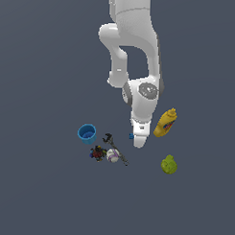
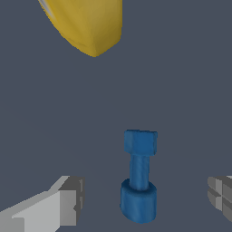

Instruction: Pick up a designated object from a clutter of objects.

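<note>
Approach step. Pincer (image 2: 145,199) stood released, fingers straddling the blue piece (image 2: 139,181), which lay on the worktop (image 1: 40,184) near the yellow bottle (image 1: 166,123). Next, likely: lower, then clench.

The designated object (image 2: 139,181), a tiny bright-blue dumbbell-like piece with a square knob and a rounder knob, lies flat on the counter (image 2: 181,99) between the end effector's (image 2: 145,199) spread fingers.

Bare floor around blue piece (image 2: 139,181), yellow bottle (image 2: 86,25) well apart, claw (image 2: 145,199) fingers unobstructed
</note>
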### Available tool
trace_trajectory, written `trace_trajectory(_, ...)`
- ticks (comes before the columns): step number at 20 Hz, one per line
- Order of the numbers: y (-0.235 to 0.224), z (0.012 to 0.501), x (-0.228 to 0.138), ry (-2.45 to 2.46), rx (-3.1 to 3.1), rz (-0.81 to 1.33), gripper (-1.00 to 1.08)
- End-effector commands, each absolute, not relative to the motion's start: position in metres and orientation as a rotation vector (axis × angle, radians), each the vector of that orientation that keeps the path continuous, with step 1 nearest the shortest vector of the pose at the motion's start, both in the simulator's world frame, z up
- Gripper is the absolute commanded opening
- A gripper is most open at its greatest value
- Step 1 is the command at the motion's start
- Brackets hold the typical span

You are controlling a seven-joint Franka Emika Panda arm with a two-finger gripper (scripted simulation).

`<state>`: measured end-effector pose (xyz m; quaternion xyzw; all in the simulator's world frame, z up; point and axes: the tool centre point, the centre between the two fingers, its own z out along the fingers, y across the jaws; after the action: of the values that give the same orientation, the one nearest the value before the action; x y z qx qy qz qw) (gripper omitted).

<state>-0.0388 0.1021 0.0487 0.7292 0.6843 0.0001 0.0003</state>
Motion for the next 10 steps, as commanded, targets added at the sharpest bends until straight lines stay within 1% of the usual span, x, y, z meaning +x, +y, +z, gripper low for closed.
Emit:
trace_trajectory(1, 0.102, 0.037, -0.040, 2.152, 2.289, -0.001, 1.00)
trace_trajectory(5, 0.102, 0.021, -0.040, 2.153, 2.288, -0.001, 1.00)
trace_trajectory(10, 0.102, 0.015, -0.039, 2.154, 2.287, -0.001, 1.00)
